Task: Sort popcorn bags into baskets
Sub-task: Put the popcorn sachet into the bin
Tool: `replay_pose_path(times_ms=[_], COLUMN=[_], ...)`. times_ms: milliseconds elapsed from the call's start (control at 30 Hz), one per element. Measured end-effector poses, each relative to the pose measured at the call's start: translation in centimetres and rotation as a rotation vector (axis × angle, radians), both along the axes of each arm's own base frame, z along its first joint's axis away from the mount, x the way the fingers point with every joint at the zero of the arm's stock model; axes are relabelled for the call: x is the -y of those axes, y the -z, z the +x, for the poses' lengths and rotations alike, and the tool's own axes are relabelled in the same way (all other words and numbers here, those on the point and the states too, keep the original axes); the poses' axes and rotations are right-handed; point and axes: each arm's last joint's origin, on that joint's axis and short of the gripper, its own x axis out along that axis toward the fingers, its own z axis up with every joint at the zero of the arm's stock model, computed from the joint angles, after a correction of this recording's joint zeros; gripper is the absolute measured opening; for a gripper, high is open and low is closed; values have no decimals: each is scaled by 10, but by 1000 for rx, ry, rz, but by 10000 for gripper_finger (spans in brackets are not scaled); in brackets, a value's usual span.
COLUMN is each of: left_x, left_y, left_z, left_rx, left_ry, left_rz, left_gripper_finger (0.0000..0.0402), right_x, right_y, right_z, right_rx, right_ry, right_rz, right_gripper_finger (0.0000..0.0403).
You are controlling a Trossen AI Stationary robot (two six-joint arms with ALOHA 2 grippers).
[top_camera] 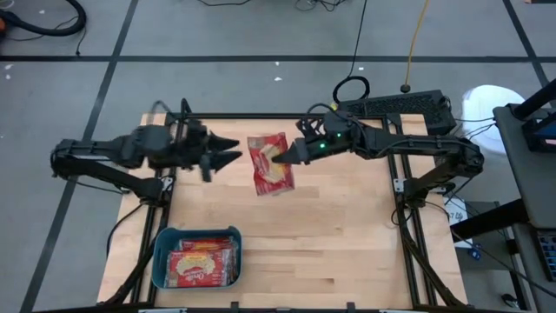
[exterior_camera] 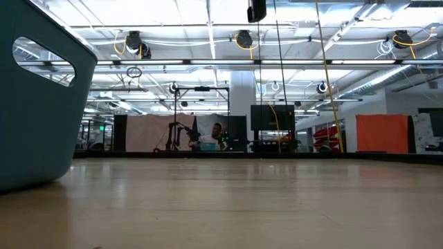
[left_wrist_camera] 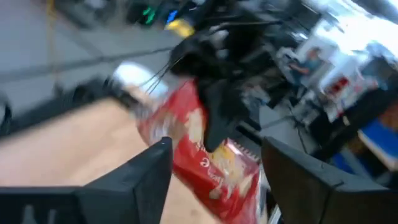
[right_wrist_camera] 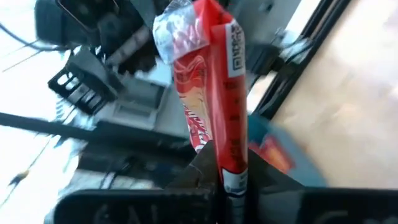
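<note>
**Popcorn bag held in the air by your right gripper**

The popcorn bag (top_camera: 270, 163) hangs over the middle of the table, pinched by your right gripper (top_camera: 280, 157). Your left gripper (top_camera: 233, 149), at its nine o'clock, stands spread and empty. The teal basket (top_camera: 162, 255) at seven o'clock holds more bags (top_camera: 204, 261).

A light wooden tabletop (top_camera: 347, 243) in a black frame carries a teal basket (top_camera: 160, 261) at its near left corner.
</note>
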Motion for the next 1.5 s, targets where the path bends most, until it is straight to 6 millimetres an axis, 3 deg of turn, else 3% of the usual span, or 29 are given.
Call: replay_pose_path(times_ms=[167, 400, 567, 700, 933, 1100, 1200, 1500], left_x=[7, 27, 49, 68, 93, 107, 113, 110], left_y=[-17, -18, -7, 8, 34, 45, 48, 70], left_z=[-24, -26, -9, 10, 38, 55, 67, 96], left_rx=[81, 78, 17, -61, -158, -205, -181, -249], left_ry=[34, 163, 244, 290, 362, 302, 278, 262], left_rz=[221, 478, 684, 815, 954, 1223, 1336, 1378], left_gripper_finger=[256, 266, 298, 318, 321, 321, 321, 311], right_x=[-4, -11, -20, -30, -42, -42, -42, -37], right_y=[6, 27, 47, 63, 78, 92, 99, 96], right_z=[1, 2, -4, -8, -16, -20, -24, -28], right_rx=[-17, 89, 142, 84, 8, -58, -74, 49], right_ry=[-114, -158, -203, -285, -392, -372, -365, -297], right_rz=[112, 288, 467, 585, 745, 819, 880, 968], right_gripper_finger=[17, 21, 14, 15, 17, 17, 17, 18])
